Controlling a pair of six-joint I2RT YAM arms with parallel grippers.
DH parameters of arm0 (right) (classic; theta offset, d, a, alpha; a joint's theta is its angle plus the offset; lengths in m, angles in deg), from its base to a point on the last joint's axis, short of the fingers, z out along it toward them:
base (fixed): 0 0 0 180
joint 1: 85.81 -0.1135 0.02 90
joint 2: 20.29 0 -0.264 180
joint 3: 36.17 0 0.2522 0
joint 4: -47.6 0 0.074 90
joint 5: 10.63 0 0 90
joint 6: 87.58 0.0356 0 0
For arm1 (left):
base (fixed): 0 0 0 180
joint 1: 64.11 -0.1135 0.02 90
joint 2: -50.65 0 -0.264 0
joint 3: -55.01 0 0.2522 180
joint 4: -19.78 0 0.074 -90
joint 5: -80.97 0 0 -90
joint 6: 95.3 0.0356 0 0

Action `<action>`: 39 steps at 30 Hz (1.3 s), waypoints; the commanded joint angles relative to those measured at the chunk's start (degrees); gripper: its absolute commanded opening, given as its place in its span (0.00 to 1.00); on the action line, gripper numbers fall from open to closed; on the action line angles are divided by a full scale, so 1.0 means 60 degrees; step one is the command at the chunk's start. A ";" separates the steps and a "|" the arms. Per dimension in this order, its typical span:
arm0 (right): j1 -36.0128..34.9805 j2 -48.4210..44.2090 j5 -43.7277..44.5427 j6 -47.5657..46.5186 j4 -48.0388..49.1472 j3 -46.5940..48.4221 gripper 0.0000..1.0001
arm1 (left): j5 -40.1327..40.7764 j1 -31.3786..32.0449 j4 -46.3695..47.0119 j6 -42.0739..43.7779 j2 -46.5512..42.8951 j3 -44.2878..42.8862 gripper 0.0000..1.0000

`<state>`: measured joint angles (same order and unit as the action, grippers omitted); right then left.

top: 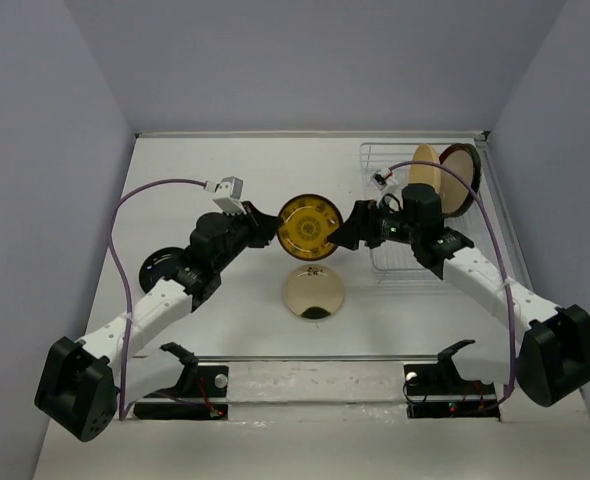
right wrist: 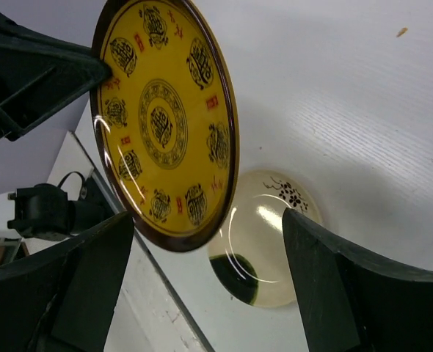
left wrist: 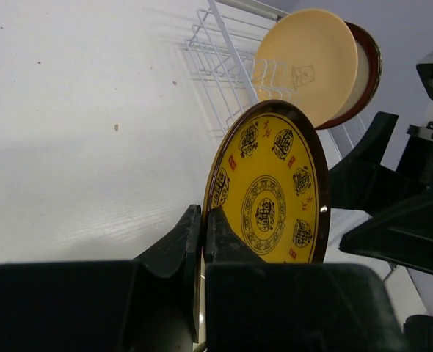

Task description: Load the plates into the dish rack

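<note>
Two plates stand in the dish rack [top: 380, 160] (orange-yellow plate [top: 424, 168], red-rimmed plate [top: 465, 182]). I see my left gripper [left wrist: 203, 220] clamped on the upright patterned plate [left wrist: 271, 194], its symbols unreadable; right gripper [top: 352, 228] spread wide beside it.

The upper plate [right wrist: 165, 121] is yellow with dark round medallions, small red marks and a brown rim; the lower plate [right wrist: 264, 242] is cream with a dark spot.

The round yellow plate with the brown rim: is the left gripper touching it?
Touching. The left wrist view shows the left gripper pinched shut on the yellow plate at its rim.
</note>
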<state>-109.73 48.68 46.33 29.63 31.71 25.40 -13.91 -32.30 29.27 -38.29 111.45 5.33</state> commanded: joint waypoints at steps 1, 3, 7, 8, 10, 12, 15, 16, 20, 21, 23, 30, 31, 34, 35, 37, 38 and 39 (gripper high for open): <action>-0.0421 0.0413 -0.0059 0.0095 0.0969 0.0615 0.78 | -0.0869 0.0045 0.0491 -0.0214 -0.0713 0.0171 0.06; -0.0422 0.0648 -0.0322 0.0402 0.1496 0.0586 0.58 | -0.1089 0.0059 0.0491 -0.0287 -0.0976 0.0274 0.06; -0.0422 0.0883 -0.0265 0.0549 0.1615 0.0703 0.25 | -0.1280 0.0059 0.0447 -0.0302 -0.1460 0.0318 0.07; -0.0422 0.0883 -0.0251 0.0593 0.1615 0.0747 0.09 | -0.1324 0.0059 0.0360 -0.0273 -0.1635 0.0289 0.13; -0.0422 0.0708 0.0244 0.0710 0.1571 0.0878 0.07 | -0.1325 0.0059 0.0112 -0.0214 -0.1782 0.0187 0.40; -0.0422 0.0401 0.1151 0.0551 0.1266 0.1024 0.07 | -0.1266 0.0045 -0.0750 -0.0010 -0.2089 -0.0032 0.67; -0.0116 0.0019 0.4174 -0.0268 -0.0533 0.2033 0.07 | -0.1587 0.0059 -0.2215 0.0646 -0.2790 -0.0589 0.99; -0.0115 -0.0010 0.5029 -0.0546 -0.0944 0.2326 0.07 | -0.1559 0.0074 -0.2596 0.0868 -0.2982 -0.0735 0.99; 0.0076 0.0251 0.9189 -0.1821 -0.2456 0.3484 0.07 | -0.0858 0.0059 -0.4922 0.2069 -0.3992 -0.1176 0.99; 0.0235 0.0384 1.0300 -0.1969 -0.2588 0.3617 0.07 | -0.0551 0.0074 -0.5175 0.2376 -0.4140 -0.1147 0.99; 0.0586 0.0792 1.1054 -0.2305 -0.2837 0.3866 0.07 | -0.0358 0.0074 -0.5484 0.2554 -0.4491 -0.0740 0.99; 0.1174 0.2170 1.2697 -0.3024 -0.2985 0.4848 0.07 | -0.0636 0.0045 -0.5104 0.2744 -0.4932 -0.0004 0.99; 0.1175 0.2332 1.2931 -0.3271 -0.2999 0.5066 0.07 | -0.0651 0.0045 -0.5105 0.2730 -0.4947 0.0010 0.99; 0.1175 0.2829 1.3240 -0.3624 -0.3057 0.5361 0.07 | -0.0899 0.0030 -0.5017 0.2701 -0.5064 0.0098 0.99; 0.1175 0.2947 1.3284 -0.3669 -0.3101 0.5506 0.07 | -0.0885 0.0030 -0.5017 0.2701 -0.5108 0.0098 0.99; 0.1175 0.3225 1.3284 -0.3655 -0.3218 0.5595 0.07 | -0.0899 0.0030 -0.5017 0.2686 -0.5108 0.0098 0.99; 0.1175 0.3314 1.3241 -0.3626 -0.3248 0.5596 0.07 | -0.0871 0.0030 -0.5017 0.2701 -0.5094 0.0098 0.99; 0.1175 0.3402 1.3197 -0.3582 -0.3277 0.5596 0.07 | -0.0841 0.0030 -0.5017 0.2686 -0.5079 0.0098 0.99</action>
<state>-102.65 68.57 121.41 9.47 11.34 54.86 -17.91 -32.19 -2.56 -23.47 81.59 5.88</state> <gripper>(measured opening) 0.121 0.990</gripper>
